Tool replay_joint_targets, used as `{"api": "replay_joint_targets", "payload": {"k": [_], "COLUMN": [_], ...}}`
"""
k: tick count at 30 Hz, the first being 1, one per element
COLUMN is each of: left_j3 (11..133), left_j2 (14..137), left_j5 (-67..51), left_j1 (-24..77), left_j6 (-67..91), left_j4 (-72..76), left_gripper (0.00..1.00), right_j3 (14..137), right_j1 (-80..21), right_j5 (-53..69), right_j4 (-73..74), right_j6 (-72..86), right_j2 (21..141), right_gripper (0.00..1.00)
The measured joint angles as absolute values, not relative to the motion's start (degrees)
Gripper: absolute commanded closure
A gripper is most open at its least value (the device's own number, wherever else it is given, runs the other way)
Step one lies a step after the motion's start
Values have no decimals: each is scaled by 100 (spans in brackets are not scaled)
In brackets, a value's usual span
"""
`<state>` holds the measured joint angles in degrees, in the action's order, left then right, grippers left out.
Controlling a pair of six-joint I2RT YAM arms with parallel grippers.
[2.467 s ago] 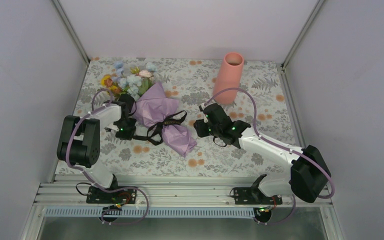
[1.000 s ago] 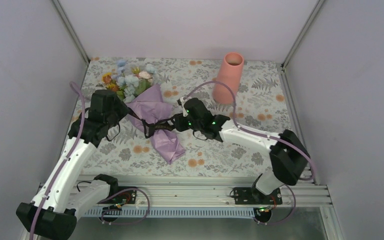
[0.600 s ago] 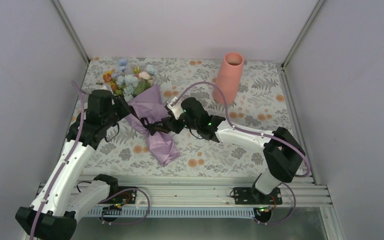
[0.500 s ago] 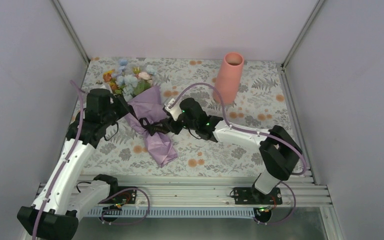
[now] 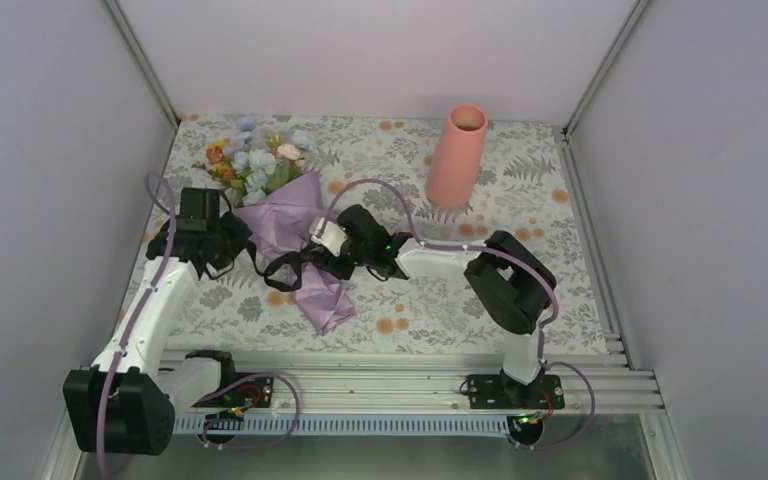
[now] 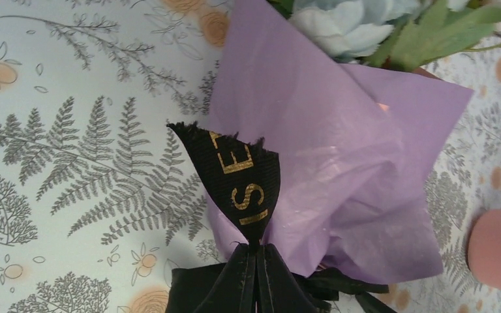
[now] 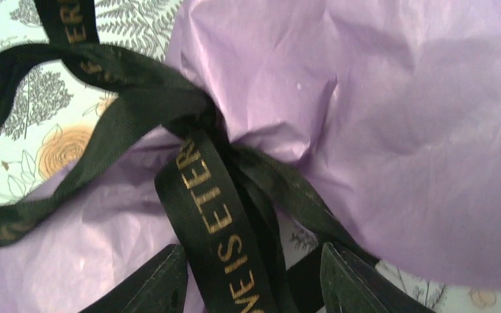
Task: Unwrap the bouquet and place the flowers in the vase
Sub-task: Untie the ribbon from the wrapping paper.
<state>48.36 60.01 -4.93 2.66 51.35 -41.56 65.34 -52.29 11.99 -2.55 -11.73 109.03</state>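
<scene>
The bouquet lies on the tablecloth, its lilac paper gathered at the waist by a black ribbon with gold letters. The flowers stick out of the paper's far-left end, and a pale blue bloom shows in the left wrist view. My left gripper is shut on the frayed ribbon end, left of the bouquet. Over the knot, my right gripper stands open, with the ribbon running loosely between its fingers. The vase stands upright at the back right.
White walls with metal corner posts enclose the floral tablecloth. The vase's pink side shows at the right edge of the left wrist view. A metal rail carrying both arm bases runs along the near edge.
The left gripper has lifted the ribbon end up, and the loops are looser. The right gripper slid left onto the bouquet's waist and its jaws opened wider.
</scene>
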Motion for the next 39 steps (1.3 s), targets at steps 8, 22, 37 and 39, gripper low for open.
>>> {"api": "replay_joint_targets", "payload": {"k": [8, 22, 37, 39], "left_j3": [4836, 4842, 4952, 5000], "left_j2": [6090, 5916, 5883, 5911], "left_j5": [-421, 388, 1249, 1363], "left_j1": [198, 169, 165, 165], "left_j6": [5212, 5186, 5164, 5159], "left_j4": [-4257, -4477, -4569, -4598], "left_gripper": [98, 98, 98, 98], "right_j3": [6899, 6473, 5754, 5655], "right_j1": [-5256, -5266, -5105, -5096], "right_j5": [1120, 320, -438, -593], "right_j4": [-222, -370, -497, -467], "right_j6": [-1385, -1194, -370, -290], "right_j2": [11139, 10733, 9732, 9581], "right_gripper": [69, 96, 96, 96]}}
